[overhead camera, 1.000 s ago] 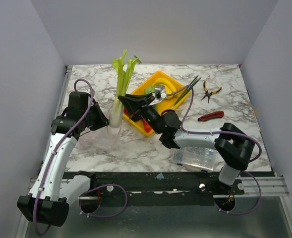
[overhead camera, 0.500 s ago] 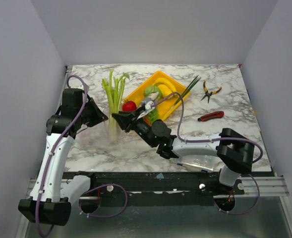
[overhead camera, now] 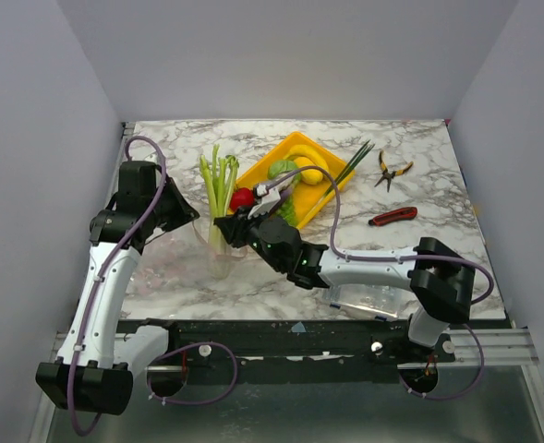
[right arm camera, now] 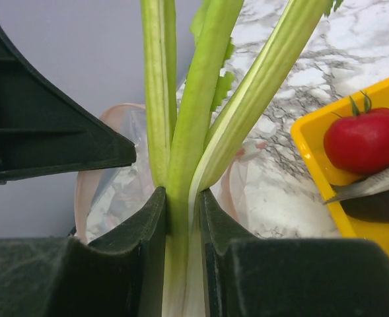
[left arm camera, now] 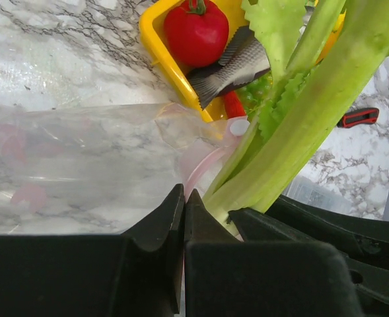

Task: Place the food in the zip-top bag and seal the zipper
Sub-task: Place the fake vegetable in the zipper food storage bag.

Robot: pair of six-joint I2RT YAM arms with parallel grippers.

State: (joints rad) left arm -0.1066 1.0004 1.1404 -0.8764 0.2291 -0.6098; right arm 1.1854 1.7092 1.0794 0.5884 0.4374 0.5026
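My right gripper (overhead camera: 227,228) is shut on the green celery (overhead camera: 218,178), holding it upright by its lower stalk (right arm camera: 181,142) with its base inside the clear zip-top bag (overhead camera: 172,266). My left gripper (overhead camera: 185,214) is shut on the bag's pink zipper strip (left arm camera: 201,173) and holds the mouth edge up; the bag (left arm camera: 82,165) lies flat to the left. The celery (left arm camera: 300,125) stands just right of the left jaws. The red tomato (overhead camera: 243,197), grey fish (left arm camera: 230,66), bananas (overhead camera: 307,171) and green pieces lie in the yellow tray (overhead camera: 332,159).
Yellow-handled pliers (overhead camera: 392,169) and a red utility knife (overhead camera: 392,216) lie at the right back. A rigid clear box (overhead camera: 368,297) sits at the front edge under the right arm. Thin green stalks (overhead camera: 350,166) lean on the tray's right rim.
My right gripper has lowered the celery into the bag. My left gripper has kept its hold on the bag edge, shifting slightly.
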